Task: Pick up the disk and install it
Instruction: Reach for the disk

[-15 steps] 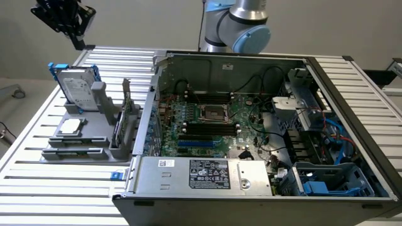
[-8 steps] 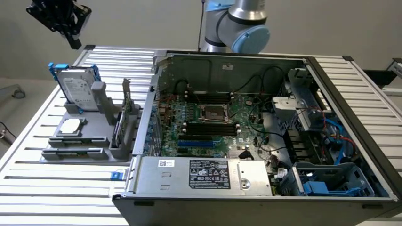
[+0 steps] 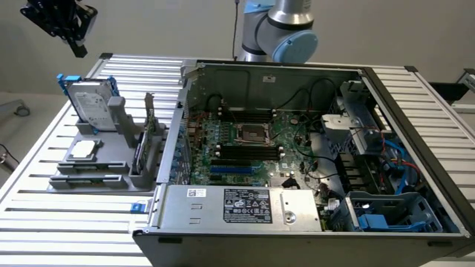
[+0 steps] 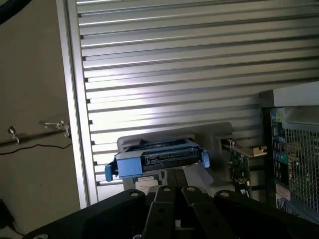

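Disk (image 3: 93,104): upright in the grey stand (image 3: 85,179), so you can grip its top edge
Claw (image 3: 77,50): closed, empty, above it

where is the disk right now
The disk stands upright in the grey holder at the exterior view's left, on the slatted table beside the open computer case.

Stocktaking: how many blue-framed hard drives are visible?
1. The disk stands upright in the grey holder at the exterior view's left; the computer case may hide others.
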